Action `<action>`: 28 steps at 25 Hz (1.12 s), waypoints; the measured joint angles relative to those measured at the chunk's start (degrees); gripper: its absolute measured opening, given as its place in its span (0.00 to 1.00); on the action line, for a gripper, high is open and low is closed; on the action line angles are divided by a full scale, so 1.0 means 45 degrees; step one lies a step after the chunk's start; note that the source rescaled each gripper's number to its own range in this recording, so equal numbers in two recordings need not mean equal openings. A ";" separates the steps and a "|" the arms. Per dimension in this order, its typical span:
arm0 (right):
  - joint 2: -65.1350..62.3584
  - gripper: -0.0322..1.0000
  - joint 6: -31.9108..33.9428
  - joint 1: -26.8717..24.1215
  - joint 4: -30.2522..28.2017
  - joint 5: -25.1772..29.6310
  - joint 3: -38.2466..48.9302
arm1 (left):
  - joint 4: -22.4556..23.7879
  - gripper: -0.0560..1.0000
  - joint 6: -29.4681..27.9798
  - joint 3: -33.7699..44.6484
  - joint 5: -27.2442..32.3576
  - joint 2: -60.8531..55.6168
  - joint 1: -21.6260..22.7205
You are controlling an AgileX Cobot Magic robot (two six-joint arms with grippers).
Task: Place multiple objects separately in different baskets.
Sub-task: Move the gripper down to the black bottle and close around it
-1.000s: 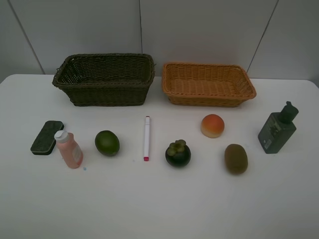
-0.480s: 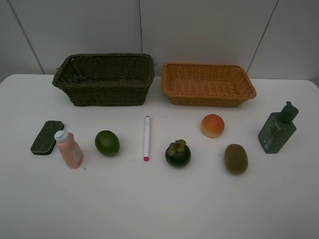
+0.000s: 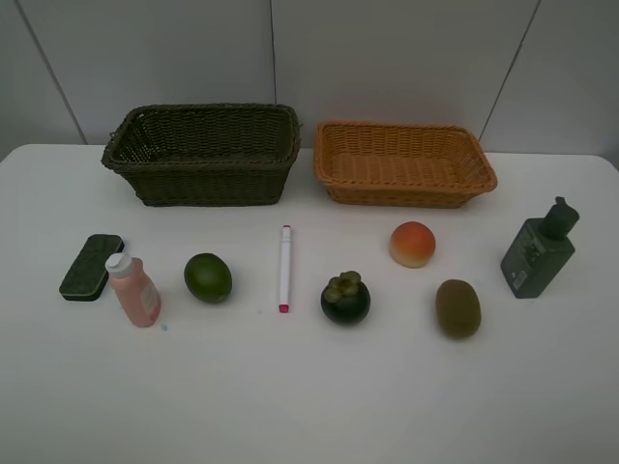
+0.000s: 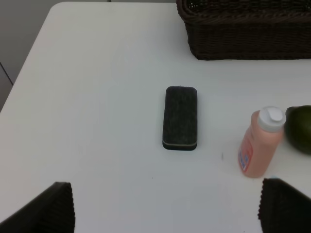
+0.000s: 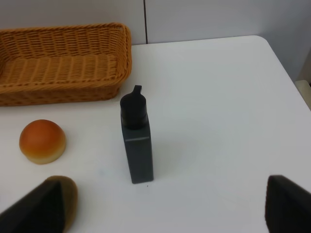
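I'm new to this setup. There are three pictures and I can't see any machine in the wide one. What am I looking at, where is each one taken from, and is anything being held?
This is a robot with two arms. The wide picture comes from a camera mounted high, off the arms, and neither arm reaches into its frame. At the back of the white table stand a dark basket and an orange basket. In front of them, all apart from one another, are an eraser block, a pink bottle, a green fruit, a marker, a mangosteen, a peach, a kiwi and a pump bottle. The other two pictures come from a camera on each wrist. The dark shapes in their corners are the left fingers and the right fingers, spread wide above the table. Nothing is held.
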 joint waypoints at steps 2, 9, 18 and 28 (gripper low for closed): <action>0.0000 1.00 0.0000 0.0000 0.0000 0.0000 0.0000 | 0.0000 1.00 0.0000 0.0000 0.0000 0.0000 0.0000; 0.0000 1.00 0.0000 0.0000 0.0000 0.0000 0.0000 | 0.0000 1.00 0.0000 0.0000 0.0000 0.0000 0.0000; 0.0000 1.00 0.0000 0.0000 0.0000 0.0000 0.0000 | 0.0000 1.00 0.0000 0.0000 0.0000 0.0000 0.0000; 0.0000 1.00 0.0000 0.0000 -0.0006 0.0000 0.0000 | 0.0000 1.00 0.0000 0.0000 0.0000 0.0000 0.0000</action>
